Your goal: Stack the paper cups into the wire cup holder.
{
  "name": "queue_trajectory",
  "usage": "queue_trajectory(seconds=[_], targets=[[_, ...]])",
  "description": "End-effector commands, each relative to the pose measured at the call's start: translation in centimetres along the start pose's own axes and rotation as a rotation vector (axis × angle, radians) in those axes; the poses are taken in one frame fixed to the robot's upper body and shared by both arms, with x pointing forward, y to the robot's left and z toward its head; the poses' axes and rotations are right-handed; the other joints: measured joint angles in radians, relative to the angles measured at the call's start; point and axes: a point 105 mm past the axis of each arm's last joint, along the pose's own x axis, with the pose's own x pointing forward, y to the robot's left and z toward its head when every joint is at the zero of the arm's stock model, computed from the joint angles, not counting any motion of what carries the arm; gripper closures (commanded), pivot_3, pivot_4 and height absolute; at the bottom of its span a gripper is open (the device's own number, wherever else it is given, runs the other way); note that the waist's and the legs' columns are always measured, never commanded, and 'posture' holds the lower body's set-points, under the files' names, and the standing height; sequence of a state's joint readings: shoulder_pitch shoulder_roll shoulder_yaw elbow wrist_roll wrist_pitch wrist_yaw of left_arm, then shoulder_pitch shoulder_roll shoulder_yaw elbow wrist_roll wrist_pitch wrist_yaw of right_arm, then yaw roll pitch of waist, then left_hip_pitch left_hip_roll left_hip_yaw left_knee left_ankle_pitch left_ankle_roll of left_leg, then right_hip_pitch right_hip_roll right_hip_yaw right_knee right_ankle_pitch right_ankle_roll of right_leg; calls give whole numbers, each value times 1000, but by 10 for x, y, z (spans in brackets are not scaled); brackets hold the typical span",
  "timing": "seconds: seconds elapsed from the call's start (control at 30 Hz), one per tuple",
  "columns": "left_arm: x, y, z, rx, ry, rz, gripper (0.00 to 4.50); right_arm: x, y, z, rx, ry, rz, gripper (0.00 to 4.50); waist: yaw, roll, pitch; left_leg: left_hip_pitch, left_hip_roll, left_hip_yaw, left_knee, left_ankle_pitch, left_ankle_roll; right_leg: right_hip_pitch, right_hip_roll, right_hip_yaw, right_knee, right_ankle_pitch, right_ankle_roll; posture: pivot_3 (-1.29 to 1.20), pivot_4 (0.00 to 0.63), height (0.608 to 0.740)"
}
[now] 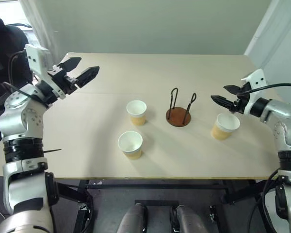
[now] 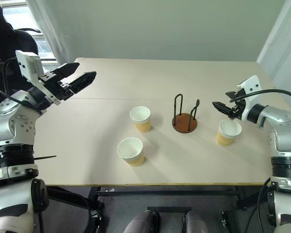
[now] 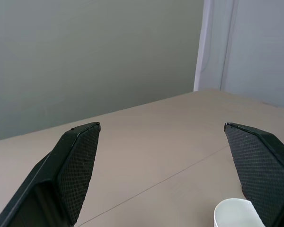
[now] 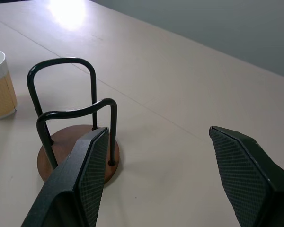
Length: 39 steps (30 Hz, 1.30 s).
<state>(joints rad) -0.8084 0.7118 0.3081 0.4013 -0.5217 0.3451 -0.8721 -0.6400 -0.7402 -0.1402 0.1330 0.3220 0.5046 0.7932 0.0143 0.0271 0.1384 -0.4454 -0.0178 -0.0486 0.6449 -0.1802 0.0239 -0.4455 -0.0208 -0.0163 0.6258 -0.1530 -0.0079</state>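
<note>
Three paper cups stand upright on the pale table: one left of the wire cup holder, one nearer the front edge, one to the holder's right. The holder has a reddish-brown disc base and two black wire loops, with nothing in it. My left gripper hangs open high over the table's left side, holding nothing. My right gripper is open just above and behind the right-hand cup, pointing toward the holder. In the right wrist view a cup stands beyond the holder.
A dark chair and a curtain stand beyond the table's far left corner. A grey wall runs behind the table. The table's front edge lies close below the nearest cup.
</note>
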Motion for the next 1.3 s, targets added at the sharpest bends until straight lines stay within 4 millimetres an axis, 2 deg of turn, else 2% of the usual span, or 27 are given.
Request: queue_trajectory(seconds=[0.03,0.2,0.33,0.67,0.73,0.87,1.03,1.17,1.3], targets=[[6,-5,17,34,-63,-25,35,-13,-6,16,-27,-40,-28,1079,0,0,0,0,0,0,0,0,0,0,0,0,0,0,0,0,150,740],[15,-11,10,22,-51,-58,35,-23,-16,16,-2,-51,-77,1079,0,-1,0,0,0,0,0,1,0,0,0,0,0,1,1,0,150,740],[12,-6,10,35,-22,-75,35,-25,-13,11,-8,-30,-74,1079,-1,-1,0,1,0,0,0,1,0,1,0,0,0,1,2,0,150,740],[13,-2,12,41,-28,-73,35,-27,-13,12,-2,-33,-84,1079,1,-1,0,0,-1,0,0,3,4,1,0,0,0,1,4,0,150,740],[15,-7,8,32,-17,-105,35,-26,-7,12,3,-23,-52,1079,1,-1,0,0,-1,0,1,3,4,1,0,1,0,1,4,0,150,740],[23,-38,-8,14,68,-309,35,-27,8,9,1,14,42,1079,4,-1,0,0,-2,0,0,2,4,1,0,3,0,0,6,0,150,740],[30,-57,1,16,86,-486,35,-24,15,12,-1,10,73,1079,3,-3,2,-1,-5,0,1,2,5,1,0,9,-1,1,10,0,150,740],[24,-68,-5,70,175,-635,35,-22,28,13,4,18,127,1079,1,-3,1,-1,-7,2,1,1,7,1,0,14,-3,2,16,0,150,740],[20,-73,0,115,217,-745,35,-18,39,12,12,41,167,1079,0,-3,1,-2,-7,3,1,0,9,1,0,15,-7,0,22,0,150,740]])
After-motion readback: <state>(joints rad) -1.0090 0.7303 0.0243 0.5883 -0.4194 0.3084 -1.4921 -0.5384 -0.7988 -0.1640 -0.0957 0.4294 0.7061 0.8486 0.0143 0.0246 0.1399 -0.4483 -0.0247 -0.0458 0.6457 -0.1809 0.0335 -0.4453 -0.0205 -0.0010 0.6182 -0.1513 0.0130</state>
